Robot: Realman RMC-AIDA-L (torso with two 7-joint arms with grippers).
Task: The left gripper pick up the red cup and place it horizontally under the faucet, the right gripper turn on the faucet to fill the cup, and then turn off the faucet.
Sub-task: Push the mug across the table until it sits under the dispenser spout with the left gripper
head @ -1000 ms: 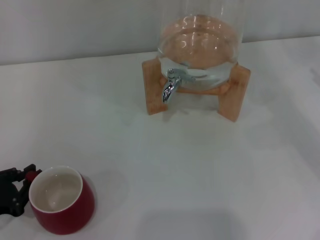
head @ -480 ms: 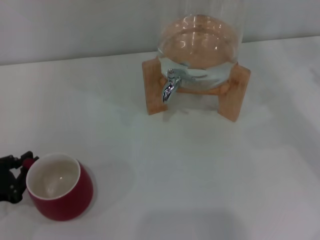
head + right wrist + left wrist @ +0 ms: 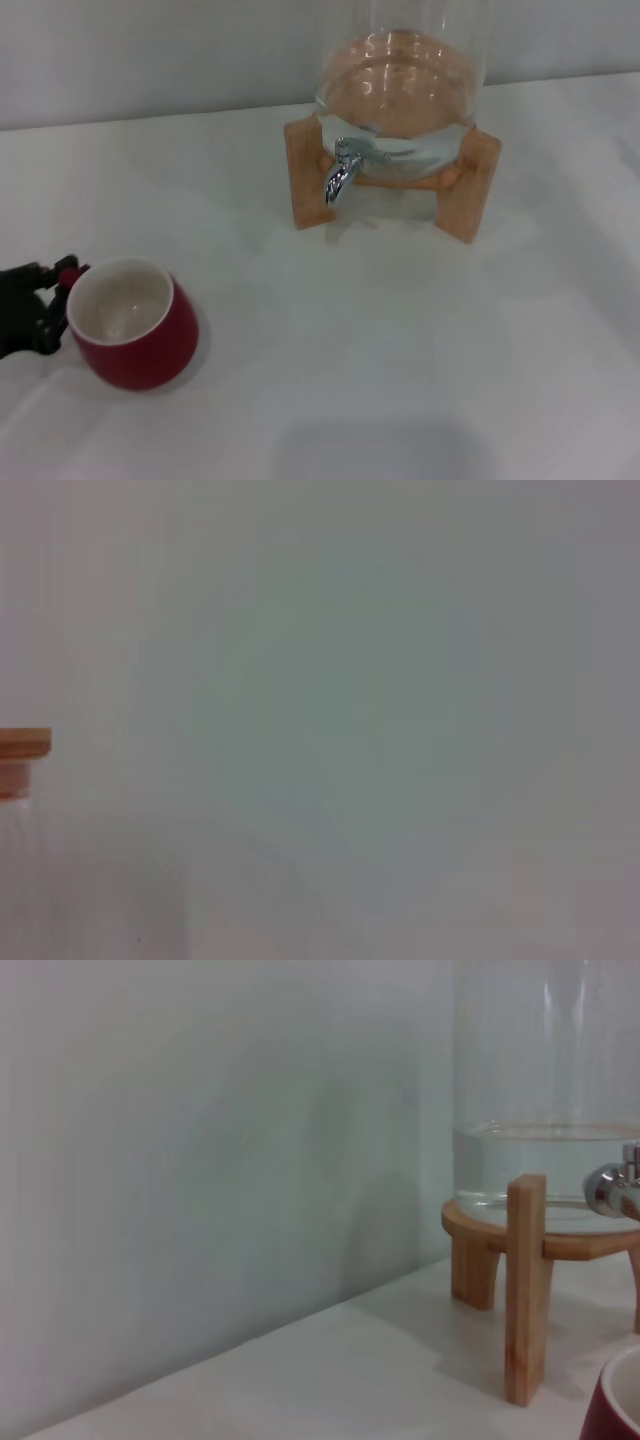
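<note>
The red cup (image 3: 135,328), dark red with a white inside, is at the near left of the white table, tilted slightly. My left gripper (image 3: 52,292) is at its left side, shut on the small red handle (image 3: 68,272). The cup's rim also shows in the left wrist view (image 3: 615,1410). The chrome faucet (image 3: 341,170) sticks out of the glass water jar at the back centre, spout down, far from the cup. It also shows in the left wrist view (image 3: 612,1184). My right gripper is out of view.
The glass jar (image 3: 400,90) holding water sits on a wooden stand (image 3: 470,190) near the back wall. The white table (image 3: 400,350) stretches between cup and stand. The right wrist view shows the wall and a wooden lid edge (image 3: 22,742).
My left gripper and the red cup have moved together away from the near edge and slightly right, toward the jar. The faucet and stand have not moved.
</note>
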